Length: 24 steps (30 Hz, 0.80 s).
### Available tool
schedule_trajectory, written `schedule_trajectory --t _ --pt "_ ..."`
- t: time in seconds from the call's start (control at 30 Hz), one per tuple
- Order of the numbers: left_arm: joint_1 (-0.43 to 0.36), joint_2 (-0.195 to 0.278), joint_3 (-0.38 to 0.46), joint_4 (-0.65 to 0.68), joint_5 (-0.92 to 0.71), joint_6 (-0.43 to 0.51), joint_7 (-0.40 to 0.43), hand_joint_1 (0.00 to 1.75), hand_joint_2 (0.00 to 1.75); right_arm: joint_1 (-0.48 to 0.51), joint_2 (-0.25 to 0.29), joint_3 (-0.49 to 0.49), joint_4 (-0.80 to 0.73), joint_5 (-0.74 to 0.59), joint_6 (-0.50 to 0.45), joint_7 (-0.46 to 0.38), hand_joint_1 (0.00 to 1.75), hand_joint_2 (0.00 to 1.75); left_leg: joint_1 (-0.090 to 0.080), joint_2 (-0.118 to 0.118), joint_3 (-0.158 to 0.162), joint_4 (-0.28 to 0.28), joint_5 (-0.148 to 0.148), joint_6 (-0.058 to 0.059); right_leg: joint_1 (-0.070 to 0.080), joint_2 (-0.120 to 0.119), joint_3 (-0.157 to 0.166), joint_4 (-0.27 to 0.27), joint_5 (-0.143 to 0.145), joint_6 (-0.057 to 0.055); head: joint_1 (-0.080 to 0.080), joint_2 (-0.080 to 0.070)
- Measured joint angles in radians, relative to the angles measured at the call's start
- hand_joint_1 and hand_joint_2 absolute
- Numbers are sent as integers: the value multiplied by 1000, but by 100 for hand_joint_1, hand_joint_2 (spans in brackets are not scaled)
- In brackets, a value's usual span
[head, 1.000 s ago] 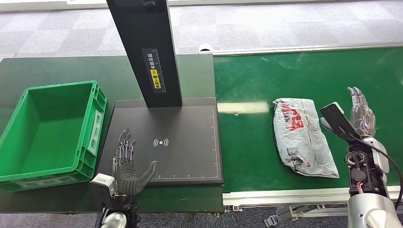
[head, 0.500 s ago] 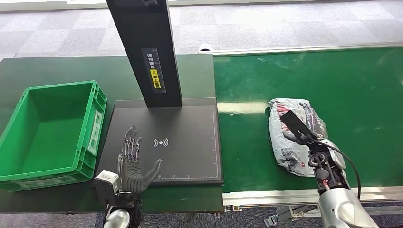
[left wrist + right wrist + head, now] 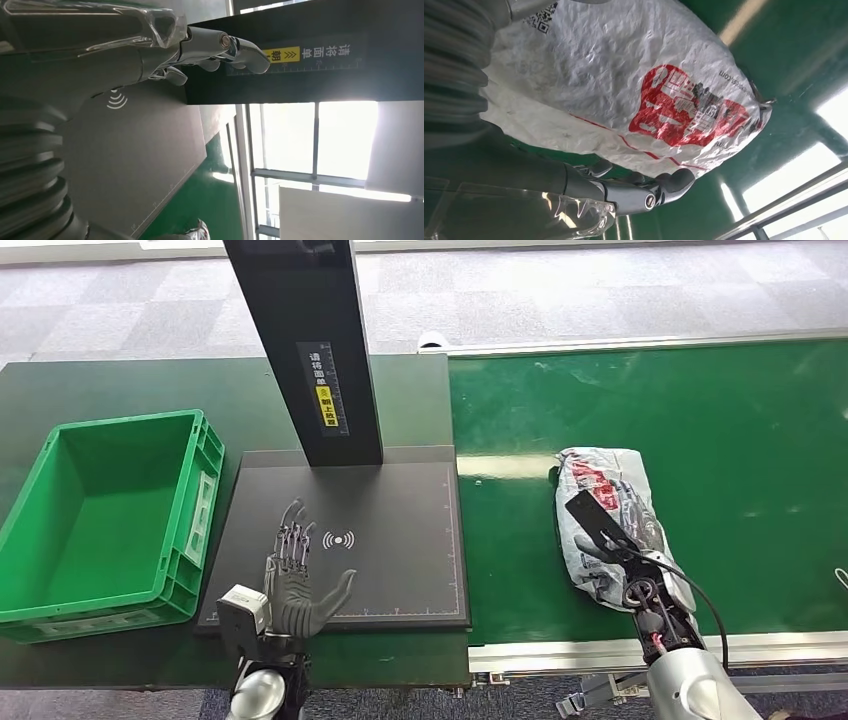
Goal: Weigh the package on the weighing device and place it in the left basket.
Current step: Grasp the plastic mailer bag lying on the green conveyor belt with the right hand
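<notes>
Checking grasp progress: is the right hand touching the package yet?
Touching. In the right wrist view the fingers press against the edge of the package; in the head view the right hand lies on the package.

A green belt [image 3: 740,410] runs along the right, with a silver rail [image 3: 600,650] at its near edge; a grey tiled floor [image 3: 600,290] lies behind.

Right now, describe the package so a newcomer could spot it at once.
Find the green conveyor belt right of the black weighing device. The package lies near its front edge, under the right hand: a crumpled white plastic mailer bag with red print.
</notes>
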Motion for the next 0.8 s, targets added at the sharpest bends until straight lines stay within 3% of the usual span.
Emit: schedule_trajectory --t 0.27,0.57,0.6,0.7,0.73,0.8 --pt "-1 0 -2 19 8 0 1 0 175 31 -22 -2 -8 -6 -16 16 0 175 0 0 0 0 0 0 0 0 0 0 0 0 0 0" --pt "5 0 -7 20 12 1 1 0 175 76 -31 -19 -5 -55 32 -7 0 175 0 0 0 0 0 0 0 0 0 0 0 0 0 0" --pt "6 0 -7 20 12 2 1 0 175 79 -31 -20 -5 -55 35 -6 22 175 0 0 0 0 0 0 0 0 0 0 0 0 0 0" --pt "6 0 -9 20 12 2 2 0 175 81 -28 -20 -2 -49 60 8 150 175 0 0 0 0 0 0 0 0 0 0 0 0 0 0" --pt "6 0 -10 20 11 2 2 0 175 81 -26 -20 -1 -46 71 12 171 175 0 0 0 0 0 0 0 0 0 0 0 0 0 0" --pt "6 0 -11 20 10 2 4 0 175 81 -21 -20 1 -39 87 18 175 175 0 0 0 0 0 0 0 0 0 0 0 0 0 0"
